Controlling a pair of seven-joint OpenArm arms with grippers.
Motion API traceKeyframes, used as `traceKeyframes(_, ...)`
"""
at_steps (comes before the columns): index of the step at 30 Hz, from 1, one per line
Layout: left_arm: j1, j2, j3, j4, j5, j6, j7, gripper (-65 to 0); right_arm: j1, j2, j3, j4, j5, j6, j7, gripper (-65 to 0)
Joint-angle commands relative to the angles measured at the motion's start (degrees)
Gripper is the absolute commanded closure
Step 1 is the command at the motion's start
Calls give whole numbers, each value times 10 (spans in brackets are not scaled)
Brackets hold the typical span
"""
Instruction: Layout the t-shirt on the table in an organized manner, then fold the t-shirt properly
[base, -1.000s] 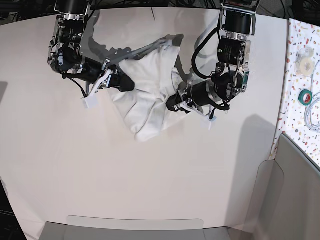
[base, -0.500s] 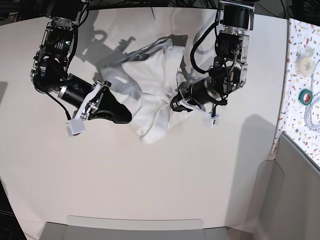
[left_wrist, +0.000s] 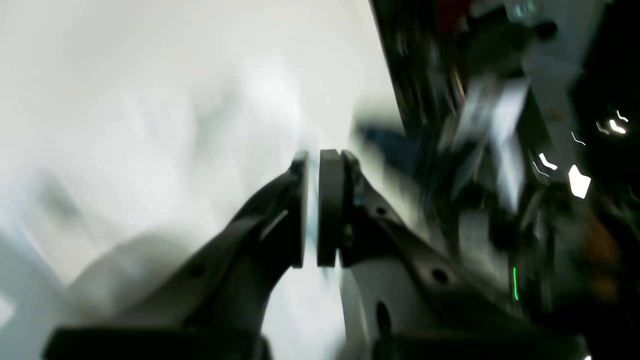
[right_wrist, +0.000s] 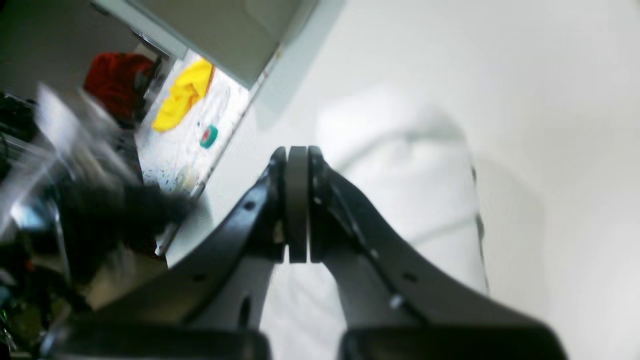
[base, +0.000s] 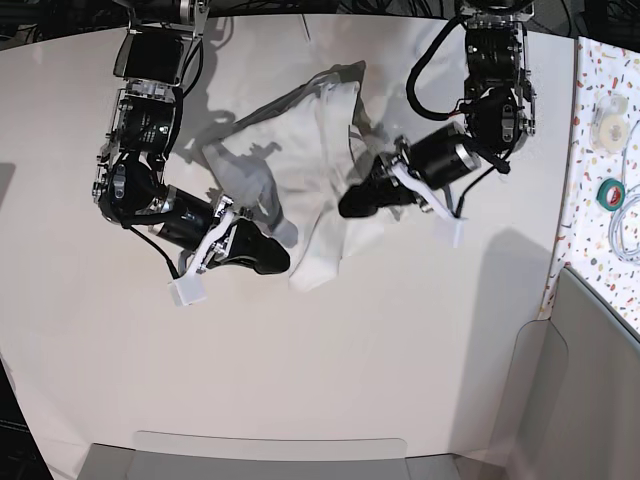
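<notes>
From my station this reads as a robotics lab: a bare off-white bench (base: 300, 380), a speckled side panel (base: 600, 150) holding tape rolls (base: 611, 193) and cable, cluttered equipment beyond.

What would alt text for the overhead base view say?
A crumpled white t-shirt lies on an off-white table between two black robot arms. The left gripper is raised above its right side; the right gripper sits by its lower left.
</notes>
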Motion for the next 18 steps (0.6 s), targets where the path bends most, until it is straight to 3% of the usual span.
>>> traceKeyframes(1,-9,7,10,12,-32,-10,4,-34,13,-1,0,10,15,5,11,0)
traceKeyframes(6,16,18,30,10,-34,6,44,-34,28,-2,-1,8,12,5,11,0)
traceKeyframes(10,17,17,31,-21,-34,109,45,-34,32,-8,-20,-43,11,5,14,0)
traceKeyframes(12,15,16,31,-55,-34,137,46,-34,39,-10,-25,-81,11,5,14,0)
traceKeyframes(18,14,15,31,-143,-35,159,45,-32,66,-13,-41,-199,5,5,26,0)
